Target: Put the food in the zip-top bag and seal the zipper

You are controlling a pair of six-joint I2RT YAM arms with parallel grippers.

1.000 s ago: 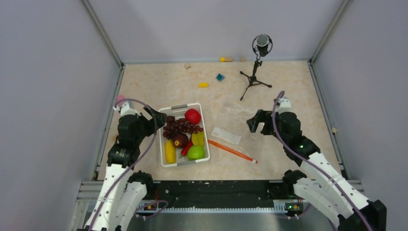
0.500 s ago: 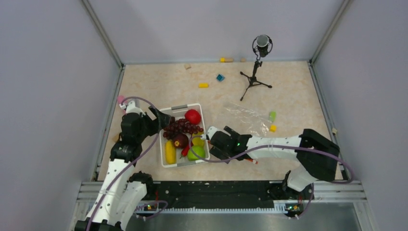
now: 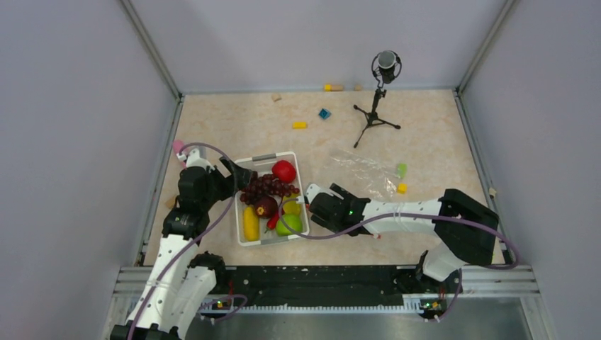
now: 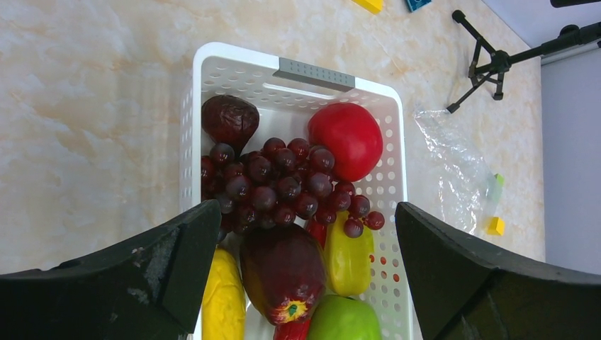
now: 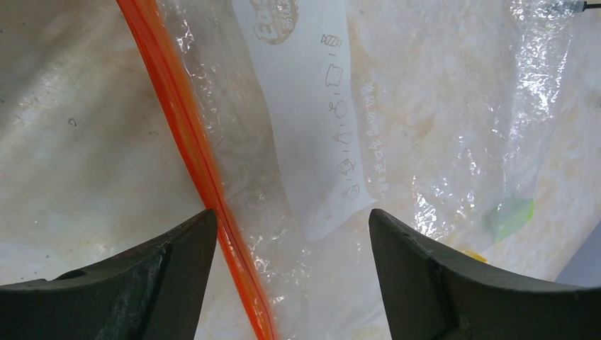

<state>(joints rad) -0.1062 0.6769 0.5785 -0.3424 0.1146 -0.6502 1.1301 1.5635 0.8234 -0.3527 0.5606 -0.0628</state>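
Note:
The food lies in a white basket (image 3: 243,241): red apple (image 3: 284,171), dark grapes (image 3: 268,186), maroon fruit (image 3: 266,206), yellow piece (image 3: 250,223), green fruit (image 3: 288,224). My left gripper (image 3: 237,174) hovers open over the basket's left side, and the grapes (image 4: 283,180) and maroon fruit (image 4: 282,269) show between its fingers. The clear zip-top bag (image 3: 363,170) lies flat to the right of the basket. My right gripper (image 3: 312,207) reaches low over its mouth end, open. The orange-red zipper (image 5: 186,120) runs just inside its left finger (image 5: 163,276), and the white label (image 5: 319,120) sits between the jaws.
A microphone stand (image 3: 375,106) stands at the back. Small blocks lie about: yellow (image 3: 300,125), blue (image 3: 324,113), and green (image 3: 401,170) and yellow (image 3: 402,188) by the bag's far end. The right arm (image 3: 404,209) stretches across the bag. Walls close in both sides.
The right arm swung from the right side down and left across the bag to beside the basket, and its jaws narrowed a little. The left gripper edged closer over the basket.

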